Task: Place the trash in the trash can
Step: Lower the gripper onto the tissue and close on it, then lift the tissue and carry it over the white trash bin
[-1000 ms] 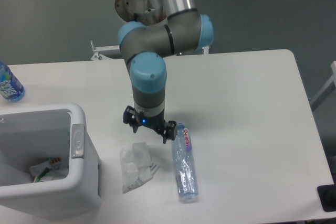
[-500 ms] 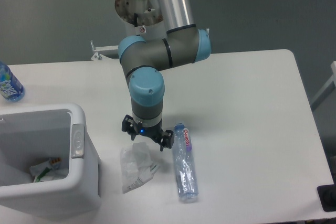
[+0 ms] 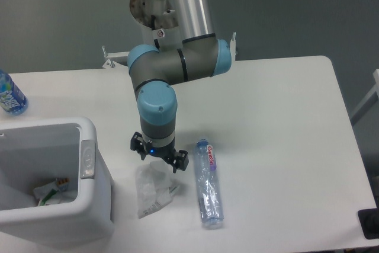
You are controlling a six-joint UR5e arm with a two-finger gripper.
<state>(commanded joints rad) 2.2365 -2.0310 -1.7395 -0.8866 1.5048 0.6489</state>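
Jaws [image 3: 159,159] spread wide, empty, poised just over wrapper [image 3: 153,189].
Drop straight, pinch the crumpled centre – thin, clear-whitish film, prob. slippery. Bottle [image 3: 208,184] lies beside it on worktop [image 3: 278,128]: slim, smooth, pink label. Bin [image 3: 89,205] at left: white, thick rounded rim.

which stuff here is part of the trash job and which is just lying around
Part of the job:
- crumpled wrapper, under the hand
- purple-label bottle, lying flat
- white bin, some rubbish already inside

Just lying about:
- blue-label bottle at the table's far left edge
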